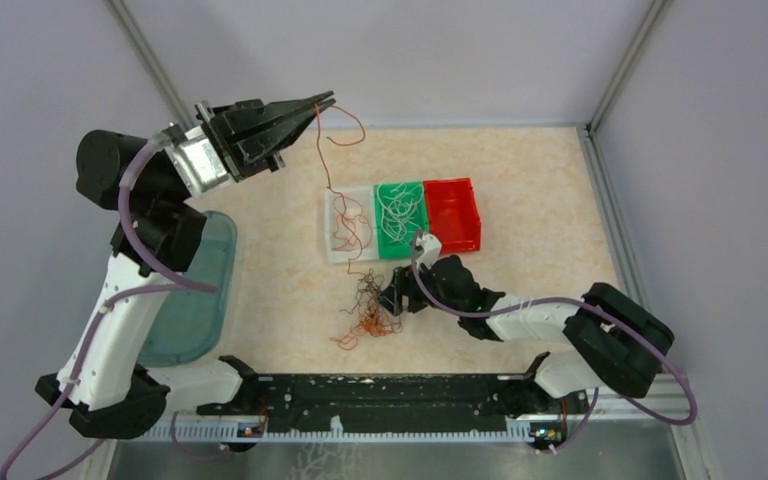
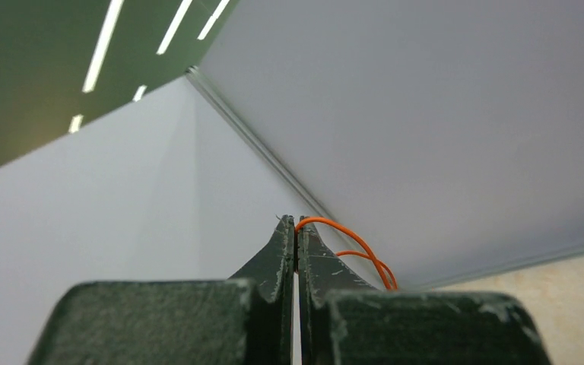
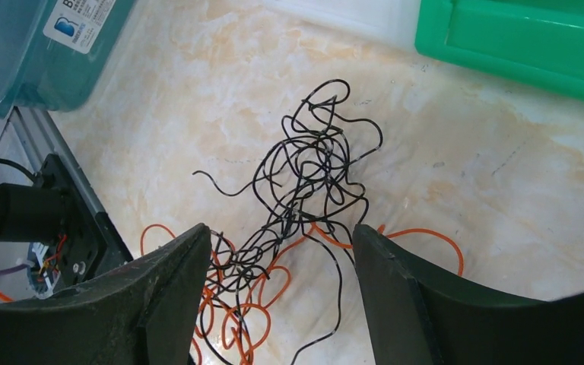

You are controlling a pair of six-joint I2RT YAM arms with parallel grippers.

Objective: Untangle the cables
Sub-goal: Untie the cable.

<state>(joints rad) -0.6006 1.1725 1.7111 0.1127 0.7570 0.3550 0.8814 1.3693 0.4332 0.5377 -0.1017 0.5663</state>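
Observation:
High at the back left, my left gripper [image 1: 325,100] is shut on one orange cable [image 1: 324,150]. That cable hangs from the tips down toward the white bin [image 1: 345,257]. In the left wrist view the orange cable [image 2: 350,237] loops out of the closed tips of the left gripper [image 2: 296,220]. A tangle of black and orange cables [image 1: 368,308] lies on the table in front of the bins. My right gripper [image 1: 396,298] is low beside the tangle, open. In the right wrist view the right gripper [image 3: 281,228] straddles the tangle's black strands [image 3: 308,171] and orange loops [image 3: 251,300].
Behind the tangle stand three bins in a row. The white bin holds orange strands, the green bin [image 1: 400,252] holds white cables [image 1: 400,210], and nothing shows in the red bin [image 1: 455,215]. A teal tub [image 1: 200,300] sits at the left. A black rail [image 1: 380,395] runs along the near edge.

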